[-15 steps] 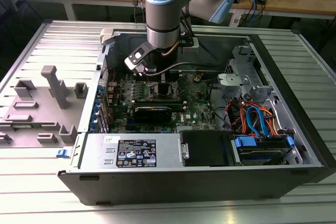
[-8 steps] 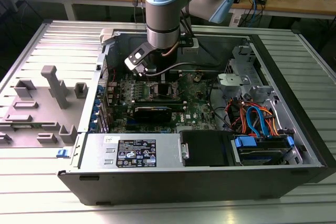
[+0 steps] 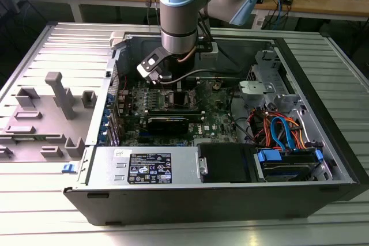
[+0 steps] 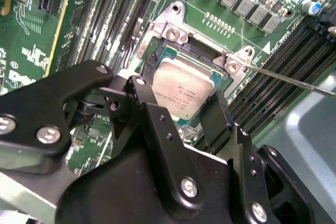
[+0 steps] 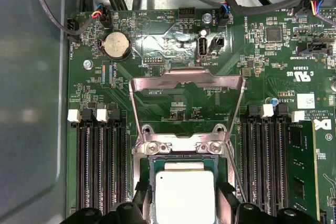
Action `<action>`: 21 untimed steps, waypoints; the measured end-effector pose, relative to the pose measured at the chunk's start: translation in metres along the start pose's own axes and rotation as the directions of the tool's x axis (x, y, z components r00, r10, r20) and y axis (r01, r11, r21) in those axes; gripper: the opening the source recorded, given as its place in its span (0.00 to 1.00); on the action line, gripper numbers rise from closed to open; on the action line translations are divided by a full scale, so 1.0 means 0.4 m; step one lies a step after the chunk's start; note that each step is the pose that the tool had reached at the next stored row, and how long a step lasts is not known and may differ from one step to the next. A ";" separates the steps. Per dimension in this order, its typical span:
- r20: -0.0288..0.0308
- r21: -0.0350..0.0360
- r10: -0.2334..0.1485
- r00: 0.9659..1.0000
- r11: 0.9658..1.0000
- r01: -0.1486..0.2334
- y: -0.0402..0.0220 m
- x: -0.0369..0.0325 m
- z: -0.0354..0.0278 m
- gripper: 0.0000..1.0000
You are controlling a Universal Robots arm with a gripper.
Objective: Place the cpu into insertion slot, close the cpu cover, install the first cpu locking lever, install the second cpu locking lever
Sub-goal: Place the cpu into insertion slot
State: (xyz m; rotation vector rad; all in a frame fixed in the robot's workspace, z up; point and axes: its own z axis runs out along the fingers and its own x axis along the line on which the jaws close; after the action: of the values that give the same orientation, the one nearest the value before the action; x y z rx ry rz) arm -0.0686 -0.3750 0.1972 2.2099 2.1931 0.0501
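The cpu (image 4: 184, 85) (image 5: 184, 192), a flat silver-grey square chip, lies level in the insertion slot (image 4: 160, 27) (image 5: 178, 148), whose silver rim shows around it. My gripper (image 4: 182, 92) (image 5: 184, 208) hangs low over the socket, with one black finger (image 4: 148, 72) against each of two opposite edges of the chip. The cpu cover (image 5: 186, 81) stands raised on its hinge, and the board shows through its window. A thin locking lever (image 4: 289, 77) sticks out free beside the socket. In the exterior view my gripper (image 3: 179, 87) reaches down into the open computer case.
Long black memory slots (image 5: 100, 166) (image 5: 268, 166) flank the socket on both sides. A black card (image 3: 173, 124), the power supply (image 3: 147, 168) and coloured cables (image 3: 282, 131) fill the case. A grey fixture tray (image 3: 46, 119) lies on the exterior view's left.
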 end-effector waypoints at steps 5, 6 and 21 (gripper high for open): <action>0.000 0.000 0.000 1.000 1.000 0.000 0.000 0.000 -0.001 0.62; 0.000 0.000 0.000 1.000 1.000 0.000 0.000 0.000 -0.001 0.62; 0.000 0.006 0.000 1.000 1.000 0.000 0.002 0.000 -0.040 0.62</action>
State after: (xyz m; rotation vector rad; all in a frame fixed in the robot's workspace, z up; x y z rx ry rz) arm -0.0683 -0.3752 0.2131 2.2131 2.1963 0.0431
